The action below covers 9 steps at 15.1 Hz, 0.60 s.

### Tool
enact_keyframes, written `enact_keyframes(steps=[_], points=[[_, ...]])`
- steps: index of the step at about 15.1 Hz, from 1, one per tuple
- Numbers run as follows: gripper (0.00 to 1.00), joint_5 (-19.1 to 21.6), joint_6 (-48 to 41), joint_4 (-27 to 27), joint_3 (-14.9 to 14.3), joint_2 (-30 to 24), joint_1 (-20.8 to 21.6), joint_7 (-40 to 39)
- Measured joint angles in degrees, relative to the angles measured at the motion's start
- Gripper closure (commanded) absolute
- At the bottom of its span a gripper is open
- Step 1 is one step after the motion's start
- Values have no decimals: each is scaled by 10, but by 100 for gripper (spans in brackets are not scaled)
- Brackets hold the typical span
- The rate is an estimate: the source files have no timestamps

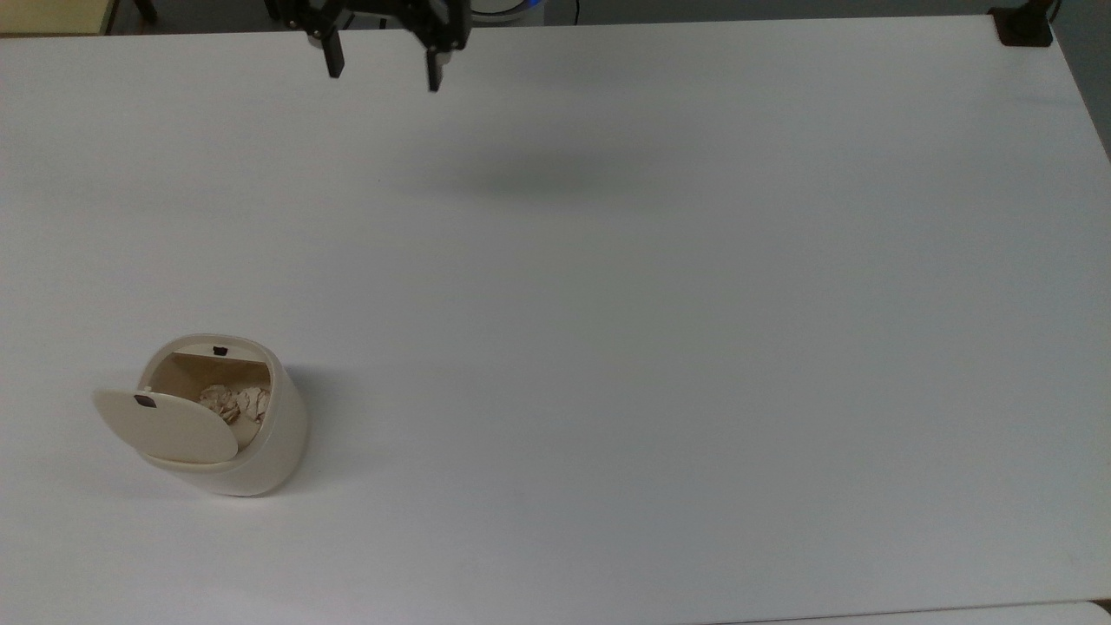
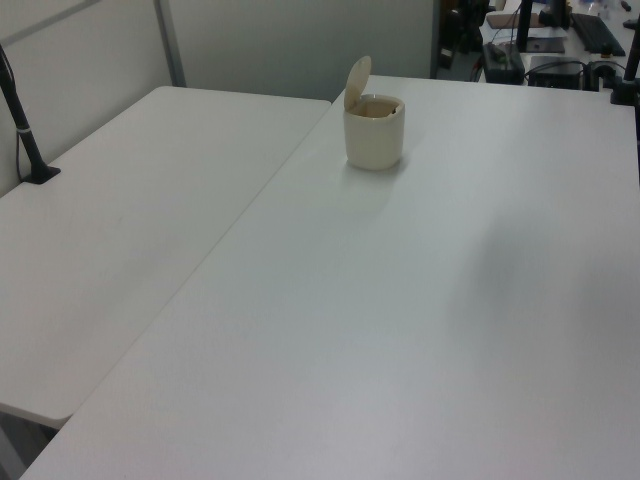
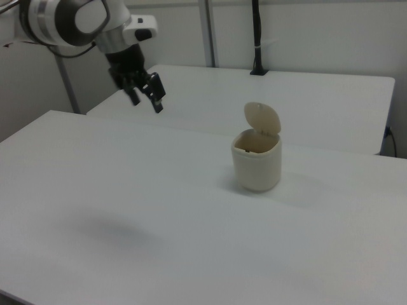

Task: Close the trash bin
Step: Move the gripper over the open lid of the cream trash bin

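bin: trash bin (image 2: 374, 135), far centre of white table (image 2: 400, 330), upright
lid: lid (image 2: 357, 81) open, raised on left view's left
adj table: second table (image 2: 120, 230), left

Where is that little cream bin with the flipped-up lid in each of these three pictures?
Top view: trash bin at lower left of the table.
Left view: upper middle, far across the table.
Right view: right of centre.
Shared landmark: its raised lid.
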Motion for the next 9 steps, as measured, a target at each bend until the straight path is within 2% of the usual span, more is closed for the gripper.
enact_keyframes(steps=[2, 3, 4, 7, 9], points=[[77, 0, 44, 17, -1, 18, -11, 67], [90, 0, 69, 23, -1, 27, -17, 101], [98, 0, 100, 28, -1, 38, -24, 144], [100, -1, 198, 48, -4, 76, -34, 294], [100, -2, 245, 75, -13, 105, -39, 368]])
